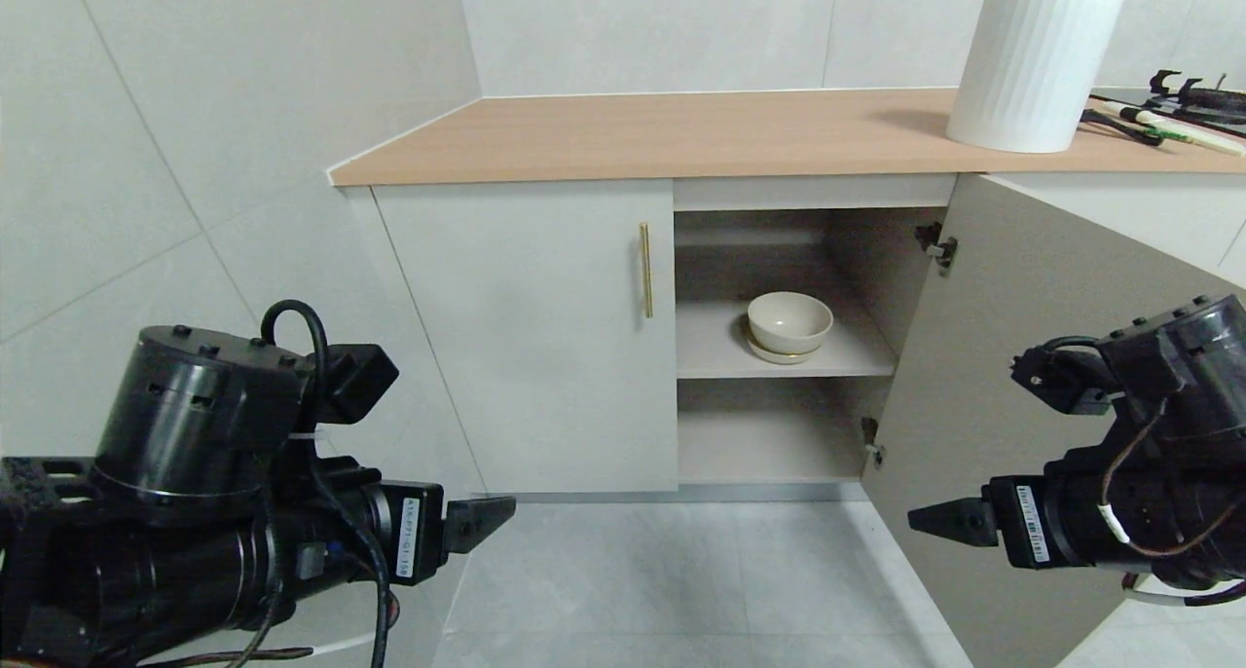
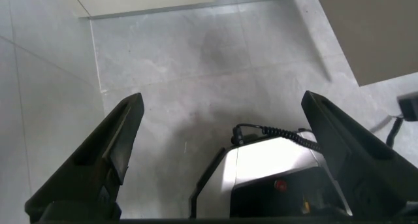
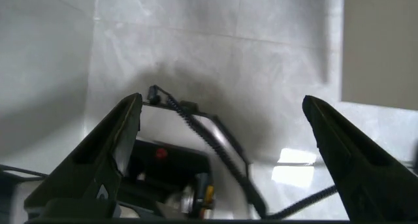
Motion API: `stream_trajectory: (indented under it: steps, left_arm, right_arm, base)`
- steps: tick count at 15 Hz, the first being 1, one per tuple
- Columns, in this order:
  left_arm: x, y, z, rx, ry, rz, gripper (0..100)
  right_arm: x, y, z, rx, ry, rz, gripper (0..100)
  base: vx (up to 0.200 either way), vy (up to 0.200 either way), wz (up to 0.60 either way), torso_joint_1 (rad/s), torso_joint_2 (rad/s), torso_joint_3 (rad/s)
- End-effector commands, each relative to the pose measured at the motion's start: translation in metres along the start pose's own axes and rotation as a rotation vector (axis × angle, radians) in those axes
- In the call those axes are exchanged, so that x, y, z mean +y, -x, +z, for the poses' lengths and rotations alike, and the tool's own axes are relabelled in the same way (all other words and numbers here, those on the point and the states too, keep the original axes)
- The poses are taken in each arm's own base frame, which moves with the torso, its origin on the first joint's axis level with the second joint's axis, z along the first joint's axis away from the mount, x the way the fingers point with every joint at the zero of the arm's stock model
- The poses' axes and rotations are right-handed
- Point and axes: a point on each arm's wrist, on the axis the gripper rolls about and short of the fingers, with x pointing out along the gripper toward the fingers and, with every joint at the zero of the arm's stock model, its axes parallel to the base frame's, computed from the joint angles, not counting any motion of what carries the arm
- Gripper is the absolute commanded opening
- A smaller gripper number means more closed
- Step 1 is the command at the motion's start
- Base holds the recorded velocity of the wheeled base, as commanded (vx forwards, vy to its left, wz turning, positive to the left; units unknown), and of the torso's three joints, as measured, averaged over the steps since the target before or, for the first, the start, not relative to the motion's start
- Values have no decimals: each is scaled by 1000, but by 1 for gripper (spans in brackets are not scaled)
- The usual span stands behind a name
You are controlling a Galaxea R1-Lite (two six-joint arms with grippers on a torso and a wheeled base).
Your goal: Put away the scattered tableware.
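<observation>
A cream bowl (image 1: pixel 789 322) rests on a plate (image 1: pixel 779 353) on the middle shelf (image 1: pixel 711 352) of the open cabinet. My left gripper (image 2: pixel 222 119) hangs low at the left, well short of the cabinet, pointing inward with its fingers (image 2: pixel 121 136) spread wide and nothing between them. At the right, beside the swung-out door (image 1: pixel 983 376), my right gripper (image 3: pixel 222 119) is also open and empty, its fingertip (image 1: pixel 939 520) pointing left above the floor.
The cabinet's left door (image 1: pixel 531 337) with a gold handle (image 1: pixel 645 269) is shut. A tall white ribbed cylinder (image 1: pixel 1037 56) stands on the wooden countertop (image 1: pixel 662 132), with dark tools (image 1: pixel 1168 113) at the far right. Grey tiled floor (image 1: pixel 662 580) lies before the cabinet.
</observation>
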Motion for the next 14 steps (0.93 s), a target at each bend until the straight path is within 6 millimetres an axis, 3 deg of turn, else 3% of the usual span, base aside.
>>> stream_trajectory:
  steps: [1,6,14]
  left_arm:
    - [0,-1,0,5,0,1,100]
    - [-1,-1,-1,5,-6,-2,100]
    - [-1,-1,-1,5,-7,-2,100]
  right_arm:
    - [-3,12,-4,-24,43,1,100]
    - [-15,47,-26,39,221,-32,100]
    - [-27,70,-49,176,384,-119,100]
  base:
    - [0,0,0,0,0,0]
    - [0,0,0,0,0,0]
    - [0,-200,0,4,1,3]
